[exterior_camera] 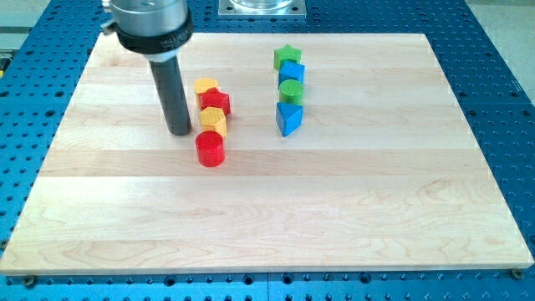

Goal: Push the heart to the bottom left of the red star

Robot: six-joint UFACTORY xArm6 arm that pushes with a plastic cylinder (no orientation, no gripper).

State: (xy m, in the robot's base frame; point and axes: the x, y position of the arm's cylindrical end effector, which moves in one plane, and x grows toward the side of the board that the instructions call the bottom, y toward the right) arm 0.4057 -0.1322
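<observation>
The arm ends in a dark rod, and my tip (180, 131) stands on the wooden board (267, 217), in the upper left part of the view. There is no hand on this arm, so I cannot tell anything spread, pressed together or pinching; it is only a straight rod.

Just to the right of the tip is a short column of four blocks. At the top lies the yellow heart (205, 86), and directly under it, touching it, is the red star (216, 102). So the heart sits at the upper left of the star. Under the star comes a yellow hexagon block (214, 119), and below that a red cylinder (210, 149). The tip is beside the yellow hexagon block, on its left, with a small gap between them.

Further to the right stands a second column, well apart from the first: a green star (287, 57) on top, then a blue block (292, 73), a green cylinder (291, 90) and a blue triangle (288, 118) at the bottom
</observation>
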